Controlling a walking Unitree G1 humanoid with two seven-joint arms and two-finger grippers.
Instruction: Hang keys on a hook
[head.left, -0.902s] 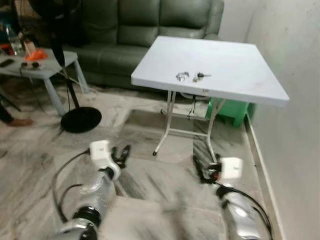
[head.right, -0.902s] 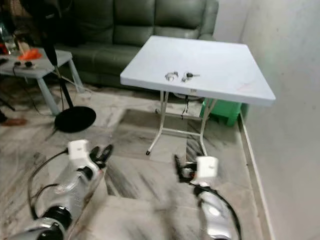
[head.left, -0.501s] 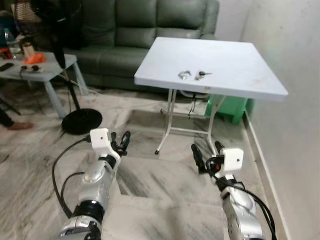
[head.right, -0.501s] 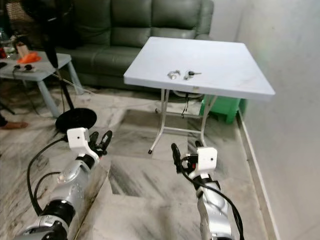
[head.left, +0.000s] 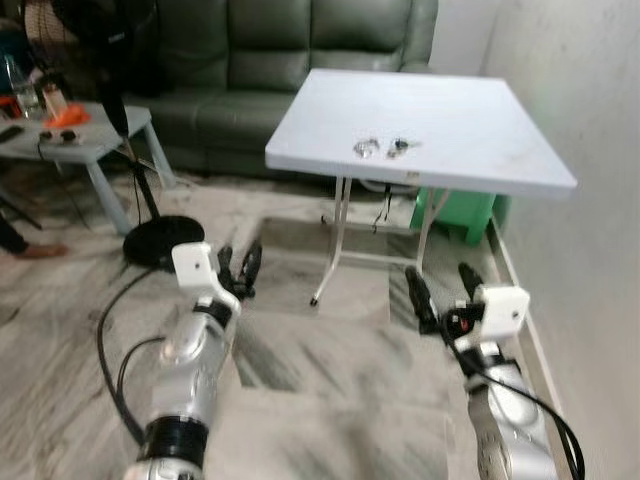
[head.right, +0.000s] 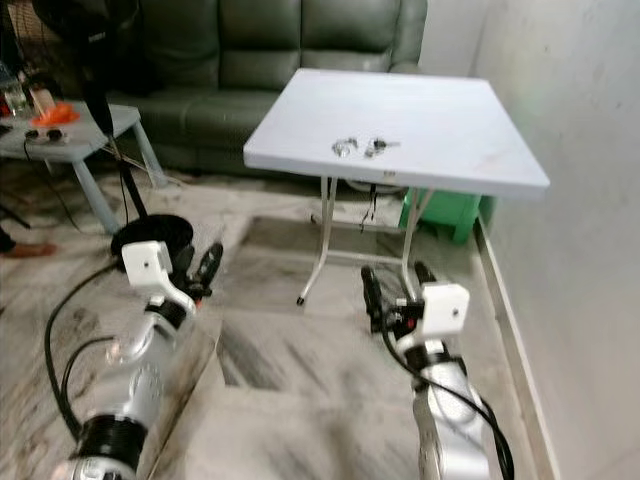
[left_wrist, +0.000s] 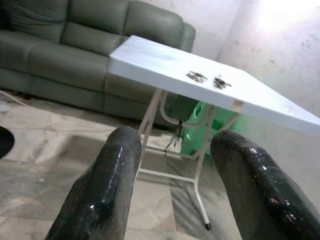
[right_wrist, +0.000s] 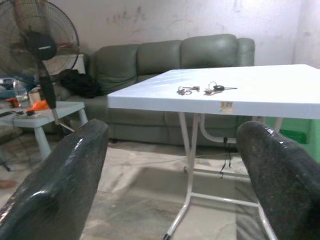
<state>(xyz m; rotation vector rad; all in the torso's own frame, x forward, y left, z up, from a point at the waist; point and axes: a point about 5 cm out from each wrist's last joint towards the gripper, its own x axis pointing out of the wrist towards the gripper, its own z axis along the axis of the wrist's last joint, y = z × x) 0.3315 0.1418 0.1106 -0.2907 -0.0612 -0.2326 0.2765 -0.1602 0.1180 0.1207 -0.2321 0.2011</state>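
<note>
Both grippers hold their fingers spread and empty, the right gripper (head.left: 441, 291) a little above table height, the left gripper (head.left: 240, 265) likewise. The keys (head.left: 383, 148) lie at twelve o'clock on the white table (head.left: 480, 140), nearer the right arm, strung crosswise.

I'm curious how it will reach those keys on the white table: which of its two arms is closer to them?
Right. The right tool is held a little above table height, short of the keys, while the left tool sits further off toward the fan side.
</note>
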